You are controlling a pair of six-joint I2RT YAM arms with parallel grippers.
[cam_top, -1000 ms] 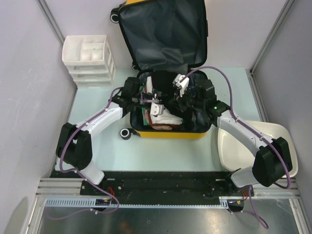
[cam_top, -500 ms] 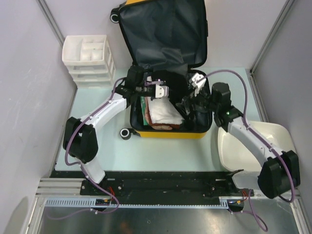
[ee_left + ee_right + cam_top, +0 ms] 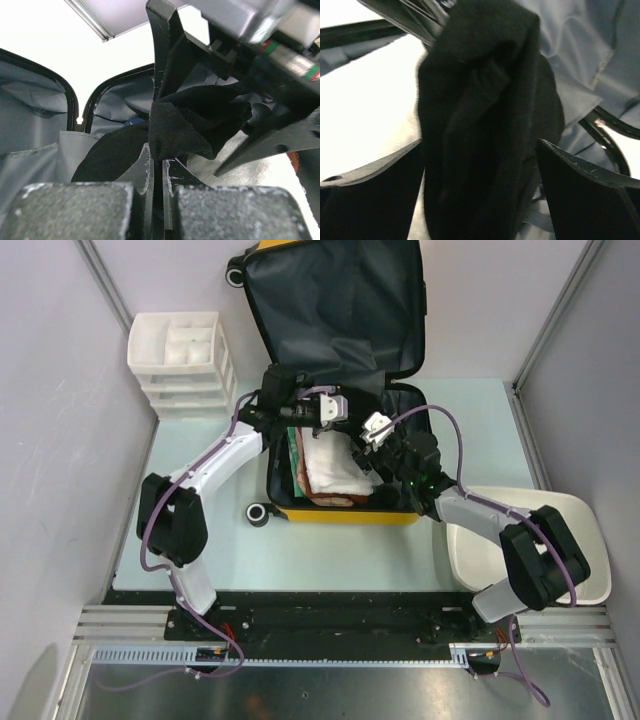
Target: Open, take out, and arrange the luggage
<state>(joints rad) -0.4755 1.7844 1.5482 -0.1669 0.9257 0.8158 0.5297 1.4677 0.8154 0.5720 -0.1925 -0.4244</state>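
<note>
With left gripper (image 3: pixel 338 410) clamped on black garment (image 3: pixel 485 125), check unclear hold of right gripper (image 3: pixel 372 430), then raise evenly from luggage (image 3: pixel 340 513).

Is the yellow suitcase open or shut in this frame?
Open. The suitcase has its lid raised at the back with the grey lining exposed, and folded white clothing shows inside the base.
</note>
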